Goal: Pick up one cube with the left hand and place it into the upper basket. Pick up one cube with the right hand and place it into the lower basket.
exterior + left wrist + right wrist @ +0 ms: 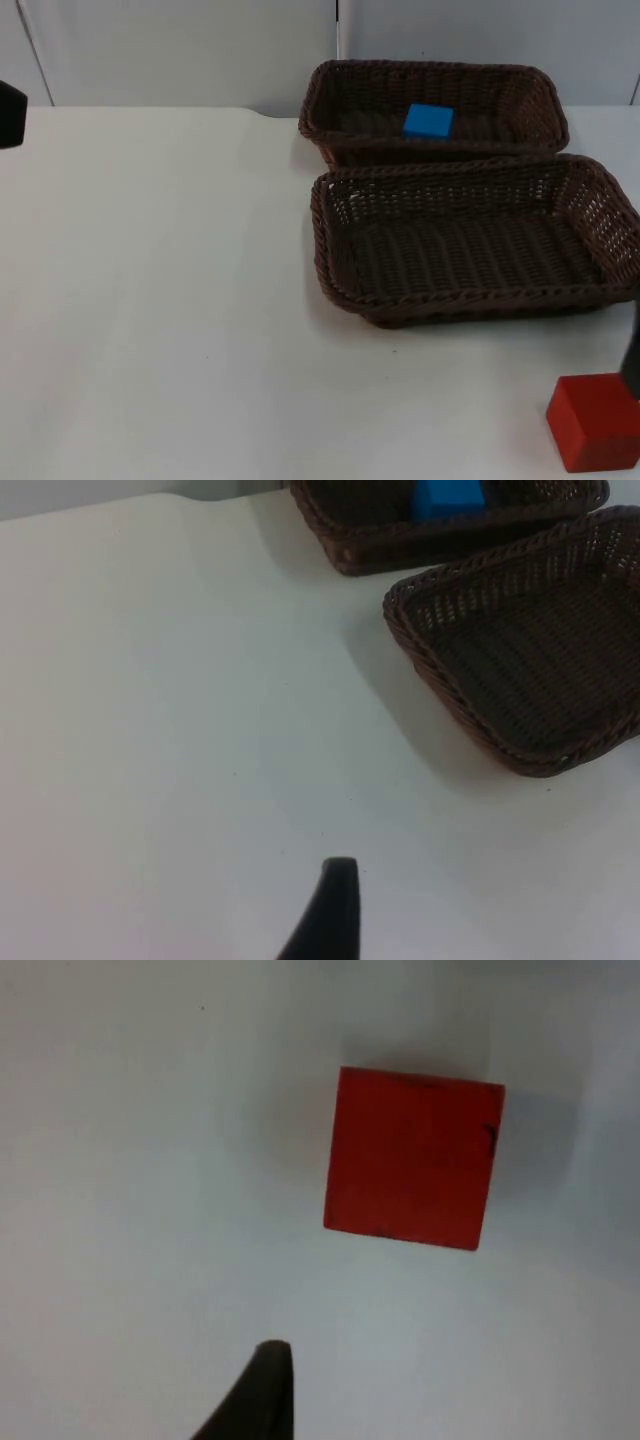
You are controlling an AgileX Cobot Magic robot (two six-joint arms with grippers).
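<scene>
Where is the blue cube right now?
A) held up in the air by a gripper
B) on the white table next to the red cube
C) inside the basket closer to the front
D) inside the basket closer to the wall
D: the blue cube lies on the floor of the upper basket, the one nearest the grey wall, while the lower basket holds nothing and the red cube sits on the table.
</scene>
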